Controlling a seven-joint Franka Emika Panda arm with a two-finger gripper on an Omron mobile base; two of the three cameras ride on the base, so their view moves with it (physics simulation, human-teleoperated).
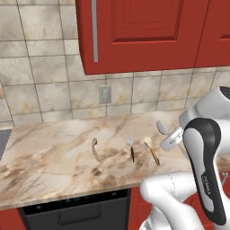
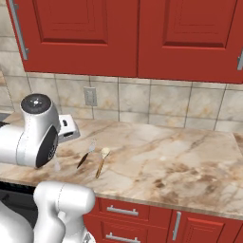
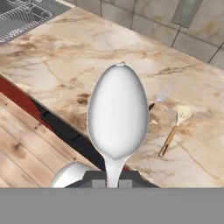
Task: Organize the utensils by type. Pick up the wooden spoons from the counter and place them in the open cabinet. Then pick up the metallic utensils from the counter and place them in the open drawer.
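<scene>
The gripper (image 3: 112,183) was pinching the silver spoon (image 3: 117,118) by its stem, up in the air above the counter (image 1: 54,157). On the counter lay the fork (image 1: 131,148), with one wooden spoon (image 1: 152,151) just beside it and the pale spoon (image 1: 95,149) farther left.

Domestic kitchen, rendered. Evidence: beige marbled counter (image 1: 54,157) on red base units; red panelled wall cabinets (image 2: 142,33) with grey bar handles above; beige tiled backsplash (image 1: 49,85) carrying a wall socket (image 1: 105,94); dark oven front (image 1: 76,211) under the worktop; dish rack in a sink (image 3: 19,17) far beyond the jaws; wood-plank floor (image 3: 26,153) below them
</scene>
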